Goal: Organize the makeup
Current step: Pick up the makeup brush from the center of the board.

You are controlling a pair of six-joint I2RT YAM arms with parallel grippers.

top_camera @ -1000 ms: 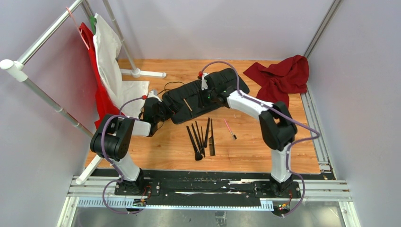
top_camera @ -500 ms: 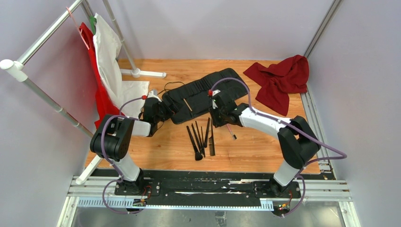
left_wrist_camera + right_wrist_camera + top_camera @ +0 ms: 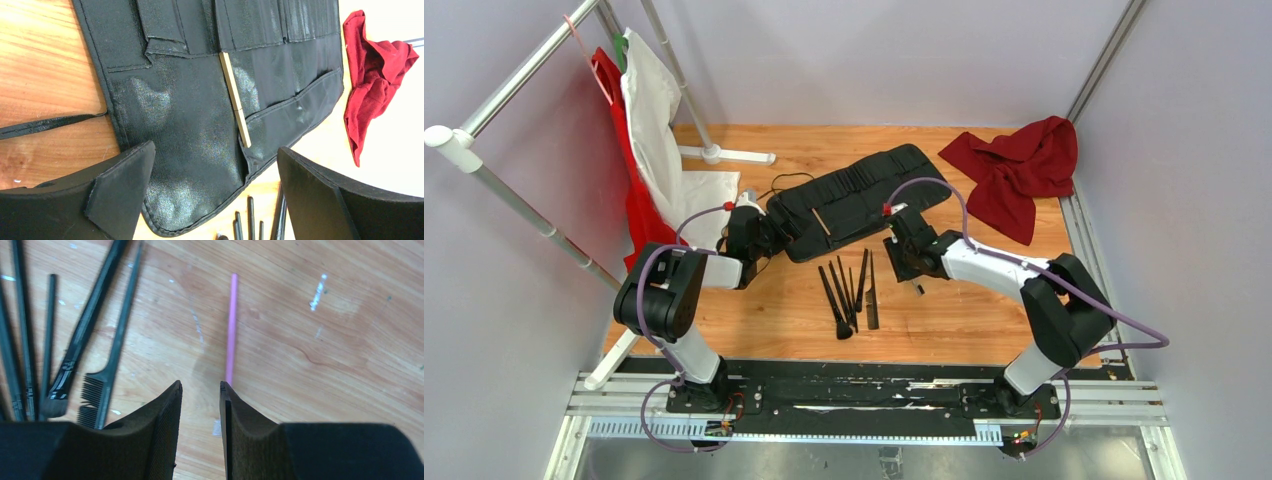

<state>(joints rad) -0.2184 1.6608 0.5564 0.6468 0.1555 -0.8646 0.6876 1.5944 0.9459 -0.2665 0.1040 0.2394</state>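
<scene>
My right gripper (image 3: pixel 200 388) hovers, jaws narrow and empty, over the pink-handled brush (image 3: pixel 231 325), set to pinch its slim handle.

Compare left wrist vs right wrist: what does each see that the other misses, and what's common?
Left wrist only: the black roll-up case with a tan-handled brush tucked in a slot, the red cloth, and the wide-open left gripper. Right wrist only: the pink-handled brush lying under the narrowly parted right gripper, and the comb with its teeth. Both: the loose black brushes and the wooden table.
</scene>
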